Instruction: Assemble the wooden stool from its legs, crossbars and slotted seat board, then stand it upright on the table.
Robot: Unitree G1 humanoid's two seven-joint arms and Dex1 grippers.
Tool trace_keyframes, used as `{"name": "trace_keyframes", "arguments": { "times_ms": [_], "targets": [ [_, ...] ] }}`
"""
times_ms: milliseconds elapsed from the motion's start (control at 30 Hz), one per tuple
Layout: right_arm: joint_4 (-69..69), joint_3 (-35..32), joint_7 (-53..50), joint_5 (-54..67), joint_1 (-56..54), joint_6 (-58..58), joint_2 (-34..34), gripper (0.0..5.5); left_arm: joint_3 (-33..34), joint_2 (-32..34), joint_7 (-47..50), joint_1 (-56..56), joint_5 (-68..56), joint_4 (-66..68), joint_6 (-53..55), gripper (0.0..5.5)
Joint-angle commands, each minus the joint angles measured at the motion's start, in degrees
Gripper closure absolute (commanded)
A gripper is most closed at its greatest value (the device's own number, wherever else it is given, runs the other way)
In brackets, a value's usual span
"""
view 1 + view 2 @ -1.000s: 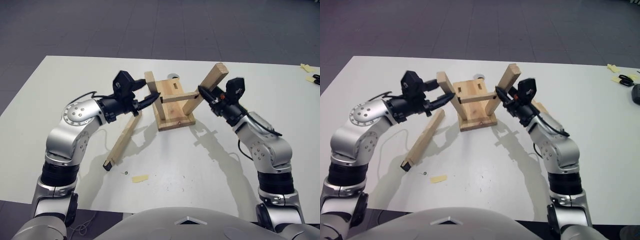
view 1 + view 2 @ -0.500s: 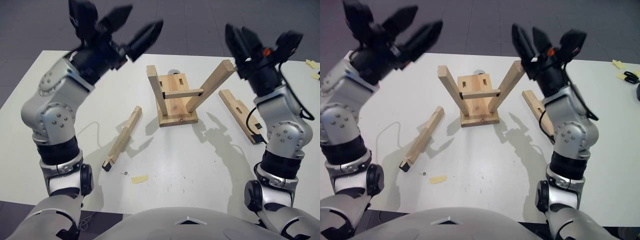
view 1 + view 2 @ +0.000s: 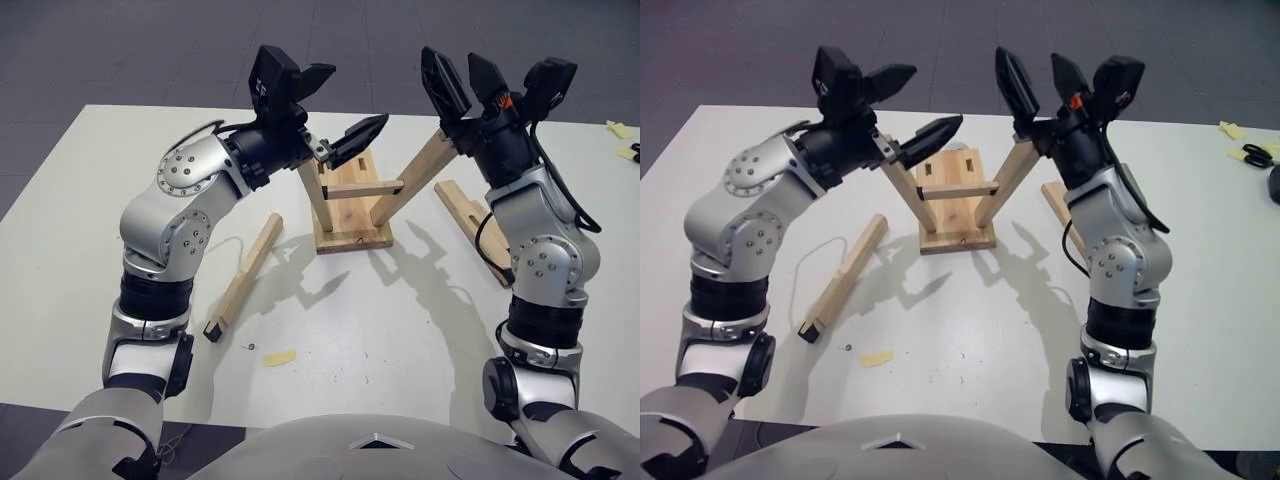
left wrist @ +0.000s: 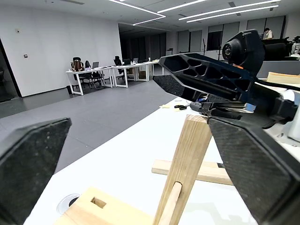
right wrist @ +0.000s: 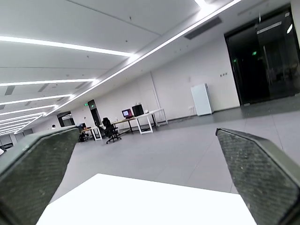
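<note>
Seat board (image 3: 350, 236) lies flat mid-table (image 3: 80, 200), with a left leg (image 3: 318, 195) and a right leg (image 3: 410, 180) slanting up from it, joined by a crossbar (image 3: 362, 188). Above them hang the left gripper (image 3: 355, 95) and the right gripper (image 3: 448, 55), both spread wide and empty. One loose leg (image 3: 245, 275) lies to the left and another spare leg (image 3: 470, 225) to the right.

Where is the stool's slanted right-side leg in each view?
Left eye view: slanted leg right of centre, below the right gripper.
Right eye view: leg nearer centre.
Left wrist view: leg central, rising from bottom edge.
Right wrist view: not in it.
Shared landmark: slotted seat board.
</note>
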Motion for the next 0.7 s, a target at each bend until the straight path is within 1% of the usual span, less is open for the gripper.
{"name": "trace_keyframes", "arguments": {
  "times_ms": [33, 133, 233, 300, 367, 433, 500, 600, 700],
  "targets": [
    [1.8, 2.3, -2.1, -0.6, 8.3, 3.6, 3.5, 0.13, 0.2, -1.8, 1.7, 2.8, 0.9, 2.2, 2.6, 0.10],
    [-0.8, 0.9, -3.8, 1.9, 7.3, 2.3, 5.8, 0.13, 3.1, -4.5, 3.4, 1.5, -2.0, 2.0, 3.6, 0.10],
    [-3.8, -0.5, -5.7, 5.3, 4.0, 1.0, 7.9, 0.13, 6.3, -8.2, 5.9, -1.0, -6.7, 0.8, 5.3, 0.10],
    [-6.0, -0.5, -6.9, 6.5, 1.7, 0.1, 8.9, 0.13, 10.0, -11.3, 9.0, -4.3, -11.5, 0.5, 6.2, 0.10],
    [-7.9, -0.3, -7.3, 6.7, 0.1, -0.2, 8.6, 0.13, 14.1, -13.1, 12.4, -7.7, -16.0, 0.8, 6.6, 0.10],
    [-9.3, -0.5, -7.5, 5.5, 0.1, -0.2, 7.2, 0.13, 18.1, -13.1, 15.4, -11.1, -19.2, 2.1, 6.4, 0.10],
    [-10.2, -0.9, -7.6, 4.3, 2.4, 0.5, 5.7, 0.13, 20.5, -11.4, 17.0, -12.7, -18.4, 3.8, 5.6, 0.10],
    [-12.3, -0.6, -7.1, 3.0, 8.4, 2.4, 3.3, 0.13, 22.6, -8.6, 18.5, -12.0, -15.3, 6.1, 4.4, 0.10],
    [-15.3, 1.7, -6.1, 2.8, 15.1, 6.2, 0.9, 0.13, 24.2, -6.6, 19.6, -9.0, -13.3, 6.6, 3.9, 0.10]
  ]
}}
